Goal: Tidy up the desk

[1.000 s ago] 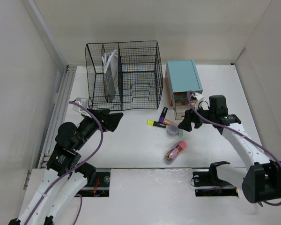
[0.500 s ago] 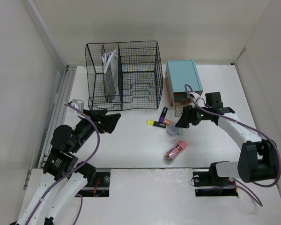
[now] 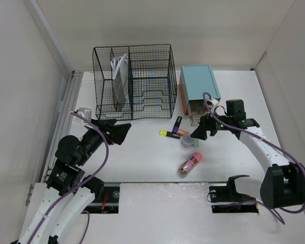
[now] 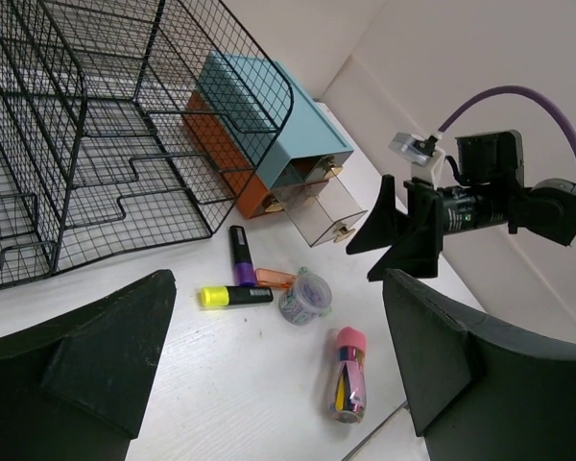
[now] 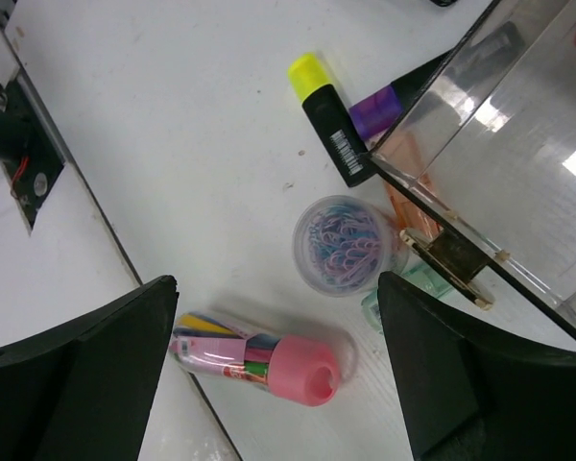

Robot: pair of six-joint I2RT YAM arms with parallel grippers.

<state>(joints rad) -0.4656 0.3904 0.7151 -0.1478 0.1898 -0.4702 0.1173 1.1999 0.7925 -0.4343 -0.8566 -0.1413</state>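
At far left, the left gripper (image 3: 119, 130) hangs over the white worktop (image 3: 142, 157), jaws wide and empty. Behind it stands a black wire-mesh organizer (image 3: 134, 81). Mid-worktop lie a yellow-capped highlighter (image 3: 170, 134), a purple highlighter (image 3: 177, 122), a paper-clip tub (image 3: 187, 141) and a pink-capped pen tube (image 3: 190, 164). Rightward, the teal drawer box (image 3: 199, 84) has its clear drawer (image 3: 197, 120) pulled out. The right gripper (image 3: 200, 133) hovers beside it, jaws wide, holding nothing.

A plain white back wall (image 3: 157, 25) rises behind the black wire-mesh organizer (image 3: 133, 81); a left wall (image 3: 15, 101) and a right wall (image 3: 295, 61) stand off to its sides (all bare and matte). Left of the organizer, a pale ribbed rail (image 3: 62, 127) lines the wall's foot.
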